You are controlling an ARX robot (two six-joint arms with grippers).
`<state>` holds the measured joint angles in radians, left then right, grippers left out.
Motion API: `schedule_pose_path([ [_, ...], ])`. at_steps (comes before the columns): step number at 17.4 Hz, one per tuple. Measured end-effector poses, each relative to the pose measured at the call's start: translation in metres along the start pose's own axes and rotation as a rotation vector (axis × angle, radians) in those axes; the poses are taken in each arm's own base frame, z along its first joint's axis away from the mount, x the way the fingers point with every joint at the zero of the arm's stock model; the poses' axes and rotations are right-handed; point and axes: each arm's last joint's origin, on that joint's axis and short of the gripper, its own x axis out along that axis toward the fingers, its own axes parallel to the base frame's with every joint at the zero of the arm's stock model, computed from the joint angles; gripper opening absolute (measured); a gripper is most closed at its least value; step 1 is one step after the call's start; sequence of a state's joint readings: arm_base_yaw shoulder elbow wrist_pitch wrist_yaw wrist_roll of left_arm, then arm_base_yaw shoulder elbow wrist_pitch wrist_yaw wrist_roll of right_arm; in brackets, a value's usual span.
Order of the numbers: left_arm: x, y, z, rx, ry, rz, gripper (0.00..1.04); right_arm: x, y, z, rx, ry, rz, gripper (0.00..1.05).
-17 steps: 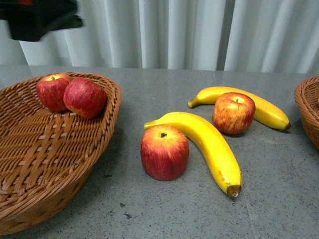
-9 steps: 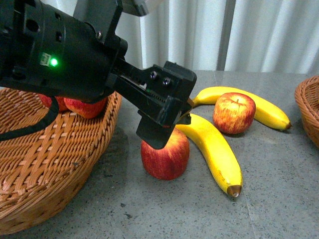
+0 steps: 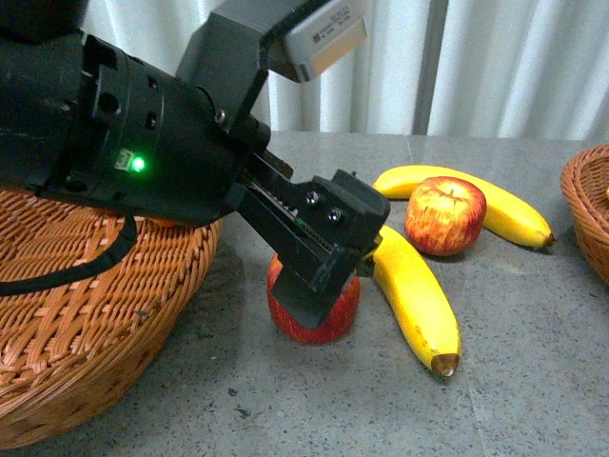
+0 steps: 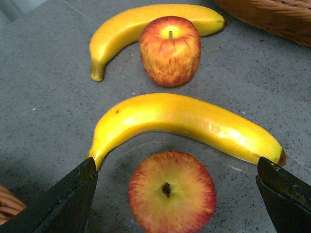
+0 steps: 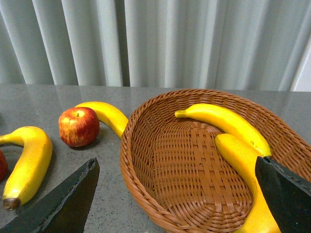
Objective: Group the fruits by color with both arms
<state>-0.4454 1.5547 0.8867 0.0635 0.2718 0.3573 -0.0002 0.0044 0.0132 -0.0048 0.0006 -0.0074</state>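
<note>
So the near apple (image 4: pixel 171 191) sits upright on the bench (image 4: pixel 43 111), tucked inside the curve of the near banana (image 4: pixel 184 119). Our left pincer (image 4: pixel 176 167) hangs over it, spread wide, holding nothing. We'd drop straight, centre on the stem, and keep clear of that banana's brown tip.

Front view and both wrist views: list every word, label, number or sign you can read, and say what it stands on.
Pale label mounted atop the left arm: small dark print at one corner, too small and blurred to read.
Rest of the front view: no text.
Left wrist view: no text.
Right wrist view: no text.
</note>
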Motion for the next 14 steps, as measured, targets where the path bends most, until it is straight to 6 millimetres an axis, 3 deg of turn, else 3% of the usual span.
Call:
schedule_pose_path([
  [2,0.006,-0.001,-0.005,0.034,0.024,-0.01,0.98,0.0,0.0,0.0,0.0,0.0,0.0,0.98],
  [5,0.031,0.009,-0.02,0.066,0.06,-0.021,0.98,0.0,0.0,0.0,0.0,0.0,0.0,0.98],
  [14,0.051,0.003,-0.027,0.07,0.07,-0.105,0.98,0.0,0.0,0.0,0.0,0.0,0.0,0.98],
])
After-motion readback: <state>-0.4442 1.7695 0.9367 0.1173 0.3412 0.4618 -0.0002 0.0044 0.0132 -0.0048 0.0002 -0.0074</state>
